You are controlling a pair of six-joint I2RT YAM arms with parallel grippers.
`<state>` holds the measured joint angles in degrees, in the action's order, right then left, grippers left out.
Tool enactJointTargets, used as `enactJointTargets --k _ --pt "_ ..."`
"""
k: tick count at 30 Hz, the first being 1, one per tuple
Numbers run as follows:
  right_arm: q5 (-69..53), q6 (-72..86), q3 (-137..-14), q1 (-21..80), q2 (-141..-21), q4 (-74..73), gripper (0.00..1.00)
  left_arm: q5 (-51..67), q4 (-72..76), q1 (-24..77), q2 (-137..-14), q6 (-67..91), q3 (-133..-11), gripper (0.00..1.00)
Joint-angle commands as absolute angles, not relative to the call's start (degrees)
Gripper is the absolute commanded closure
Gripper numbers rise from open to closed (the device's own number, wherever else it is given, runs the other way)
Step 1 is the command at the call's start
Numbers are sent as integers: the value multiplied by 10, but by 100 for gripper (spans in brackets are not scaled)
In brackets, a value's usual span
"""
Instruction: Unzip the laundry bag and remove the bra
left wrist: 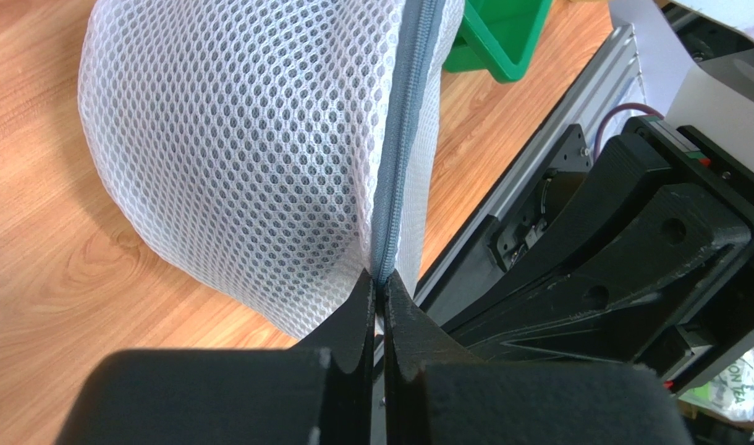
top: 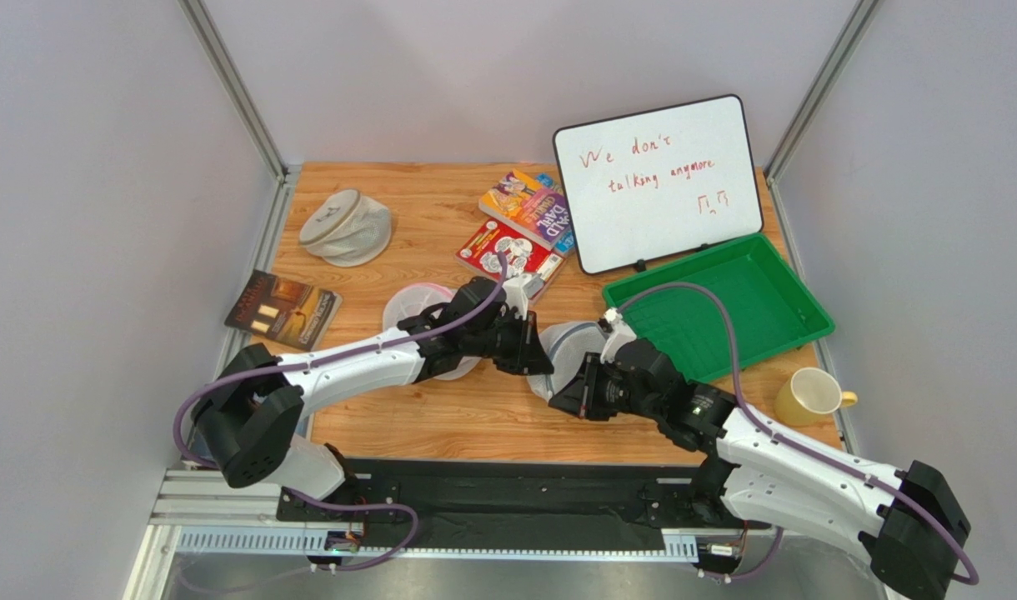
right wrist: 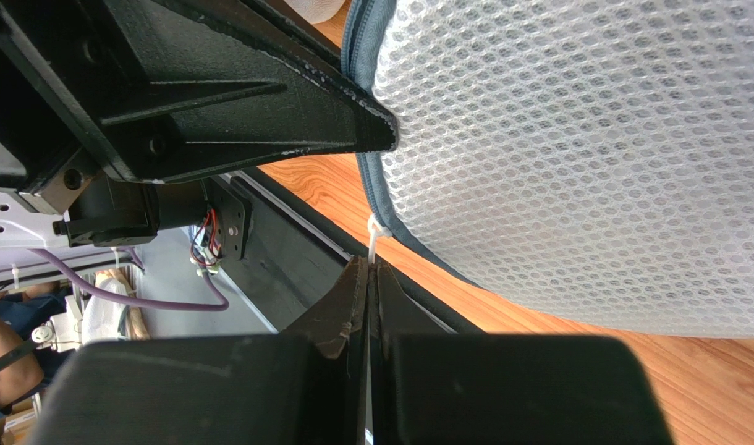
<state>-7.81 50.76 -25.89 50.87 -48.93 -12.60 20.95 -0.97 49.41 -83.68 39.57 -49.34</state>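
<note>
The laundry bag (top: 574, 340) is a white mesh drum lying between my two grippers near the table's front middle. In the left wrist view its mesh (left wrist: 241, 139) fills the upper left, with the grey-blue zipper (left wrist: 404, 139) running down into my left gripper (left wrist: 381, 283), which is shut on that zipper rim. In the right wrist view the bag (right wrist: 585, 139) lies to the upper right. My right gripper (right wrist: 370, 269) is shut on a thin white pull tab (right wrist: 375, 236) that hangs from the zipper edge (right wrist: 357, 46). The bra is hidden.
A green tray (top: 727, 313) and a whiteboard (top: 658, 181) stand at the back right, with a yellow mug (top: 812, 396) at the right edge. A beige-grey bag (top: 345, 228), a book (top: 282, 309), card boxes (top: 526, 225) and another mesh bag (top: 413, 310) lie to the left.
</note>
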Motion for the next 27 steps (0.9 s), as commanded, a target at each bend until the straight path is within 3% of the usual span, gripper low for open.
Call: enactJointTargets --k 1,27 --pt "-82 504 -278 512 -487 -105 100 213 6 496 -845 395 -520 100" --pt "-78 511 -257 513 -453 -135 100 200 -76 451 -896 330 -628 100"
